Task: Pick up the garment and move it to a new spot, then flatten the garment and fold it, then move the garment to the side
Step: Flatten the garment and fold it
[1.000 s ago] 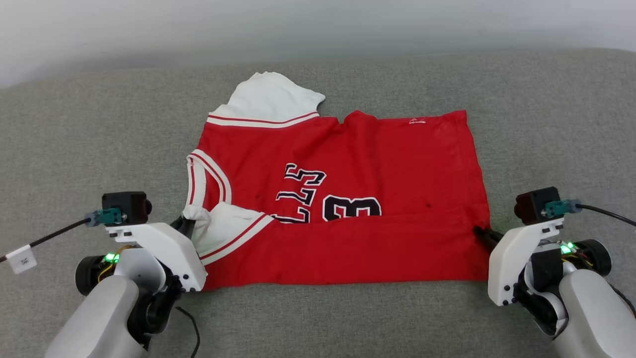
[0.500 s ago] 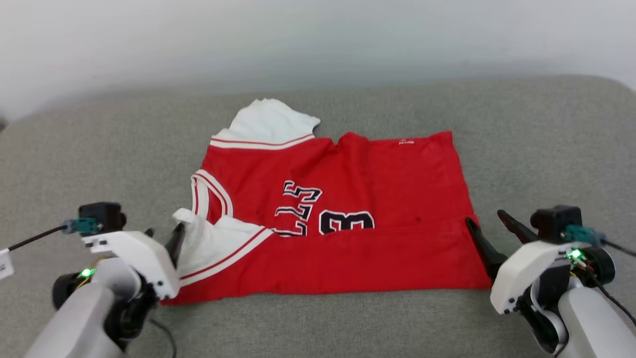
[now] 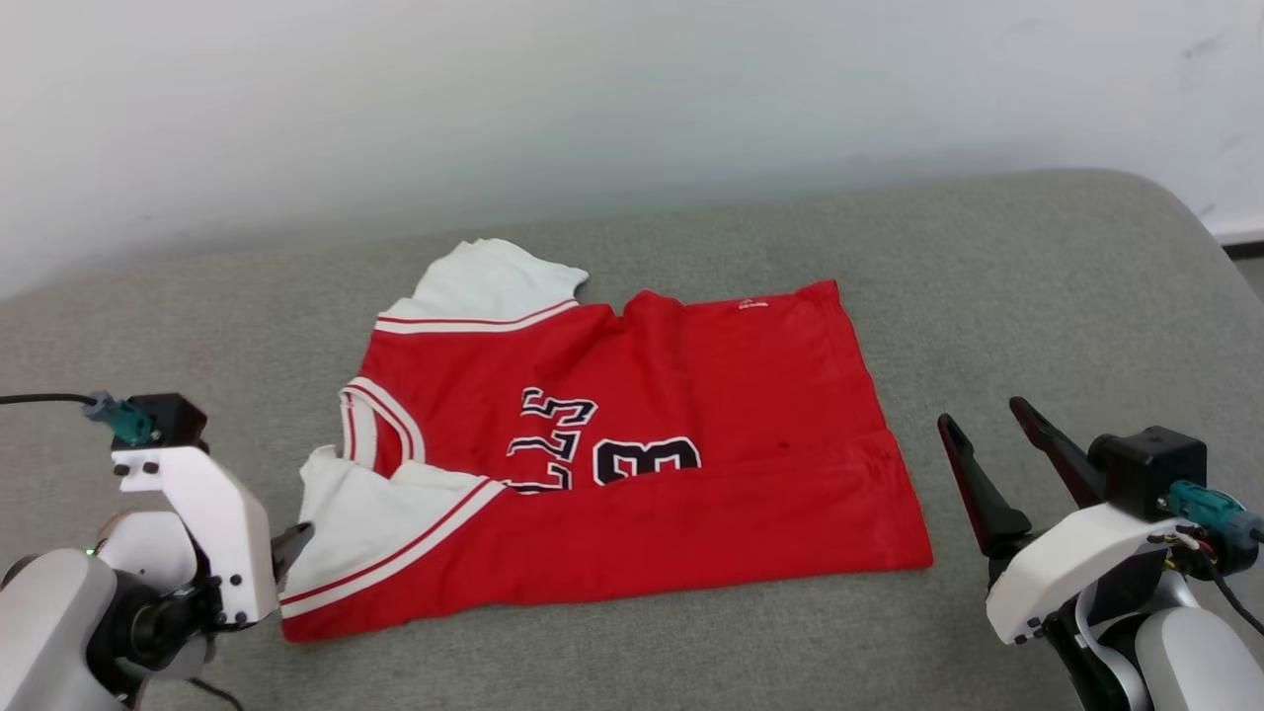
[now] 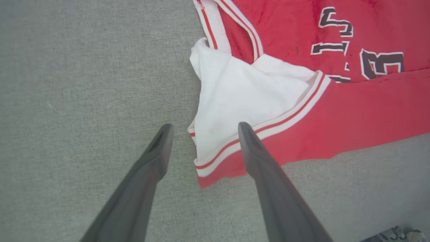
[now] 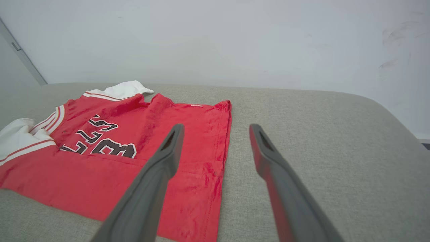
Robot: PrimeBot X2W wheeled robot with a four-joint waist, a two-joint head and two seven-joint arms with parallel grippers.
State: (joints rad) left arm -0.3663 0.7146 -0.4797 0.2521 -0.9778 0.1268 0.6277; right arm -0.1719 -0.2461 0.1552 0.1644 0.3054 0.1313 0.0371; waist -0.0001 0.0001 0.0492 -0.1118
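Garment (image 3: 632, 464) lies part-folded on the middle of the grey cushion (image 3: 1037, 296). It is likely soft, light and limp, best pinched at its near-edge corners. Left gripper (image 4: 205, 128) and right gripper (image 3: 982, 414) flank it, fingers spread, empty.

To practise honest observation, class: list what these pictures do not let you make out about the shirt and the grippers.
The lettering, head view: lower part covered by the shirt's folded-over near edge.
A small white mark at the far edge, head view: too small to read.
The left gripper, head view: mostly behind its white bracket.
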